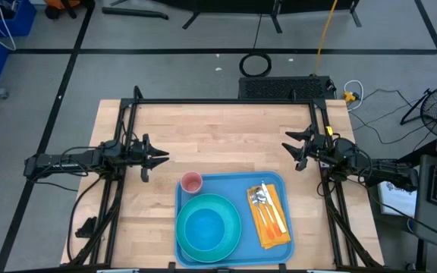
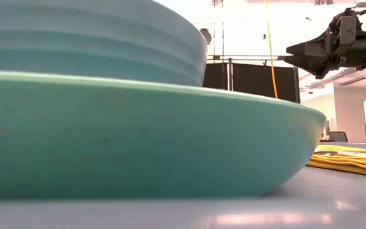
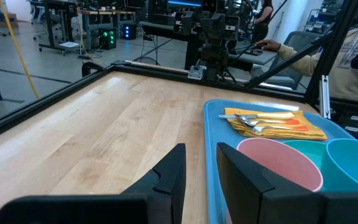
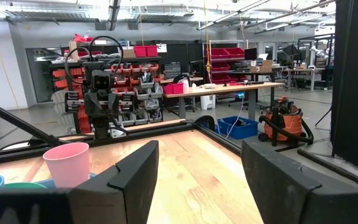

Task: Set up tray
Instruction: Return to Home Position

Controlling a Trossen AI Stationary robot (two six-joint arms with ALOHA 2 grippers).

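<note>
The blue tray (image 1: 237, 186) lies flat at the table's near edge, right of centre. On it stand a pink cup (image 1: 192, 182), a teal plate (image 1: 230, 239) bearing a blue bowl (image 1: 205, 226), and a yellow napkin (image 1: 275, 231) with cutlery (image 1: 260, 199) on top. My left gripper (image 1: 160, 157) hovers mostly shut left of the tray's far left corner; its wrist view shows the cup (image 3: 278, 162) just ahead. My right gripper (image 1: 288, 151) hovers open beyond the tray's far right corner. In the low view the plate (image 2: 138, 133) and bowl (image 2: 88, 38) fill the picture.
Bare wooden tabletop (image 1: 218, 136) stretches across the far half and along the left side. A black frame (image 1: 226, 101) borders the table. A person's arm (image 3: 291, 56) shows in the room beyond the right side. Cables and a dark box (image 1: 283, 87) lie on the floor behind.
</note>
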